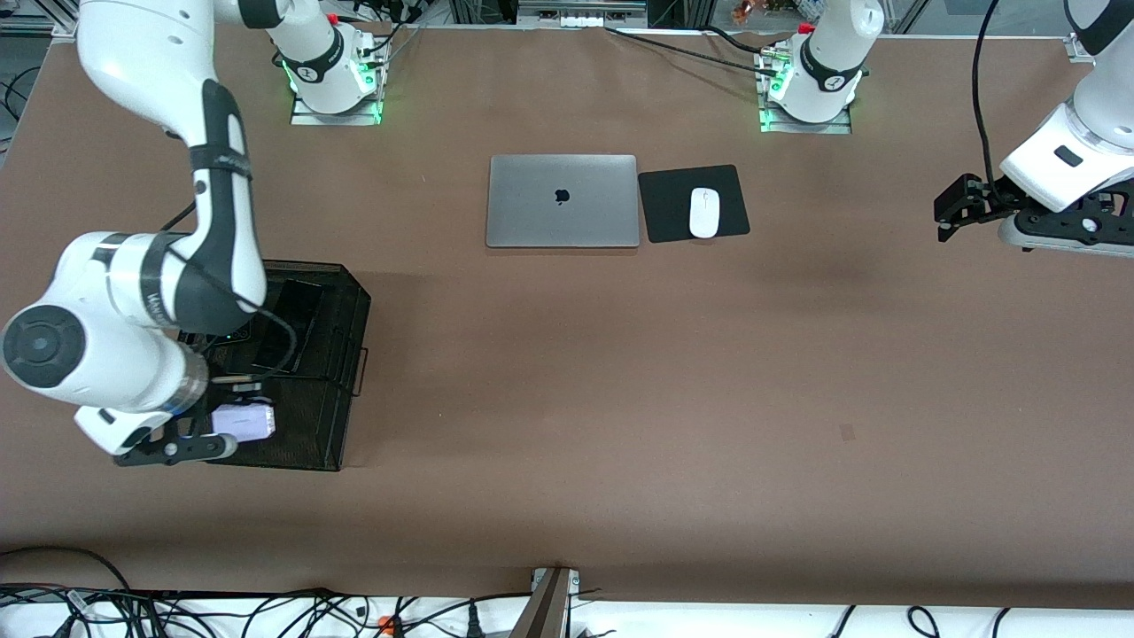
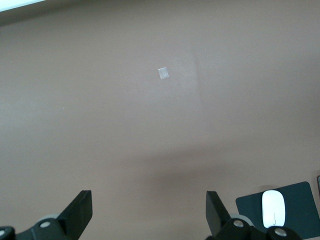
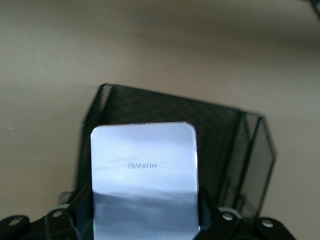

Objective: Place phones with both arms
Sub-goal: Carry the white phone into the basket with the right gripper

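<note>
lavender phone gripped over the tray

phones first: we see the lavender phone [image 1: 244, 420] clamped between the fingers of the right gripper [image 1: 232, 424], held up over the near end of the mesh tray [image 1: 341, 372]. in the right wrist view the lavender phone [image 3: 144, 175] stands between the two black fingers [image 3: 80, 202], its pale face carrying a brand name, with the tray [image 3: 220, 135] below it. the jaws press on the phone's two side edges.

the tray sits toward the right arm's end of the table [image 1: 567, 372]. inside it we make out the long black phone [image 1: 288, 323], lying flat in the part of the tray farther from the front camera. beside it, partly hidden under the right arm [image 1: 177, 266], we see a dark shape with a small green glint, the squarish black phone [image 1: 232, 335]; we cannot tell how it lies.

the left gripper [image 1: 946, 208] hangs over bare table at the left arm's end, holding nothing. in the left wrist view its fingers [image 2: 80, 210] stand wide apart, and we see nothing but brown tabletop between them. the left arm [image 1: 1081, 151] waits.

near the arm bases, at the middle of the table, we see a closed laptop [image 1: 563, 201]. just beside it, toward the left arm's end, a black pad [image 1: 694, 202] carries a white mouse [image 1: 704, 213]. the mouse [image 2: 274, 207] and pad [image 2: 300, 205] also show in the left wrist view.
</note>
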Available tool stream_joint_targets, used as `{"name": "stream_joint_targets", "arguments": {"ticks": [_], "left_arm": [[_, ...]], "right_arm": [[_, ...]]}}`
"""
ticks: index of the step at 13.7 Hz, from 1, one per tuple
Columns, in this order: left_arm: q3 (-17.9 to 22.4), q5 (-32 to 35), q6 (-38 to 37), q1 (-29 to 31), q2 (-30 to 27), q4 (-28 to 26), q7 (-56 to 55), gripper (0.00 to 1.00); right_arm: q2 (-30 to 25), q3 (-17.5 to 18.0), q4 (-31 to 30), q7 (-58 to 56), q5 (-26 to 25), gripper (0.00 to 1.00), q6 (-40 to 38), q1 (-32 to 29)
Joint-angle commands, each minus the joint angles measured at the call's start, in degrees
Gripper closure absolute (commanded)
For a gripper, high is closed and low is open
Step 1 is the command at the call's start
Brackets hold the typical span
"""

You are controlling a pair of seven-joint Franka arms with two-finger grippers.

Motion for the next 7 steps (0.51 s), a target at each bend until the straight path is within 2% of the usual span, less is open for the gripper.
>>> {"name": "stream_joint_targets", "arguments": {"ticks": [1, 3, 7], "left_arm": [[-0.15, -1.77, -2.21, -0.22, -0.1, 1.18, 1.01, 0.0], [-0.15, -1.77, -2.21, -0.05, -0.1, 1.18, 1.09, 0.0], [-0.5, -1.77, -2.3, 0.13, -0.1, 1.18, 0.83, 0.0]], "right_arm": [[2.83, 0.97, -0.24, -8.1, 3.38, 1.0, 5.0, -3.29], [6.6, 0.97, -0.33, -15.13, 7.61, 1.0, 5.98, -4.97], [8.73, 0.97, -1.03, -16.31, 9.37, 1.0, 7.39, -5.32]]}}
